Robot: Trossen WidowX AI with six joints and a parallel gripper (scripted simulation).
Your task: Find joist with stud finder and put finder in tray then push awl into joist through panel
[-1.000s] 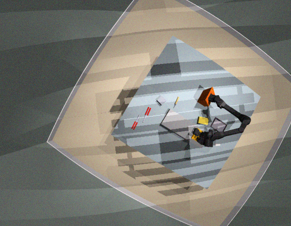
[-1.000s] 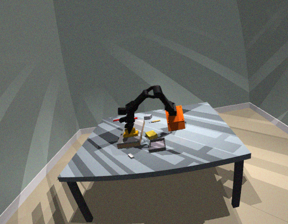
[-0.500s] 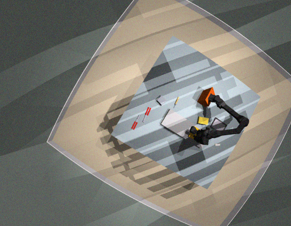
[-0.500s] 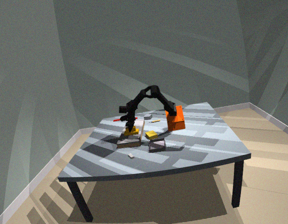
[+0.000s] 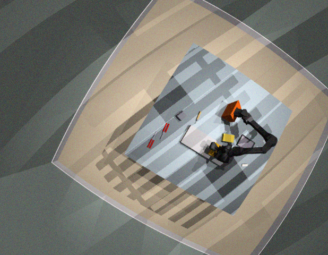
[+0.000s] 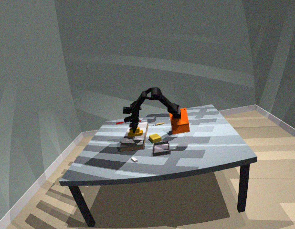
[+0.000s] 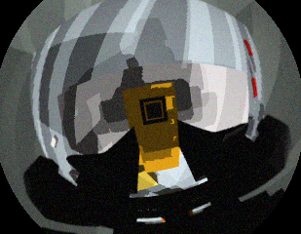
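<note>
My gripper (image 5: pixel 215 150) (image 6: pixel 134 130) (image 7: pixel 154 124) is shut on the orange-yellow stud finder (image 5: pixel 212 152) (image 6: pixel 135 133) (image 7: pixel 149 136). The stud finder is at the panel's top, over its end nearer the small white block; whether it touches is hard to tell. Its square display shows dark in the wrist view. The pale floor panel (image 5: pixel 195 137) (image 6: pixel 132 141) (image 7: pixel 225 97) lies on the table, partly under the arm's shadow. The shallow tray (image 5: pixel 246 142) (image 6: pixel 161 148) is empty, beside the panel. The awl (image 5: pixel 198 115) (image 6: pixel 159 123), with an amber handle, lies between the grey block and the robot's base.
A yellow block (image 5: pixel 227 137) (image 6: pixel 155 138) lies between panel and tray. A small white block (image 5: pixel 244 165) (image 6: pixel 134 159) (image 7: pixel 54 141) lies off the panel's near end. A grey block (image 5: pixel 181 115) (image 6: pixel 151 119) and two red-handled tools (image 5: pixel 165 127) (image 5: pixel 150 143) lie beyond the far end. The orange base (image 5: pixel 230 111) (image 6: pixel 180 124) stands nearby.
</note>
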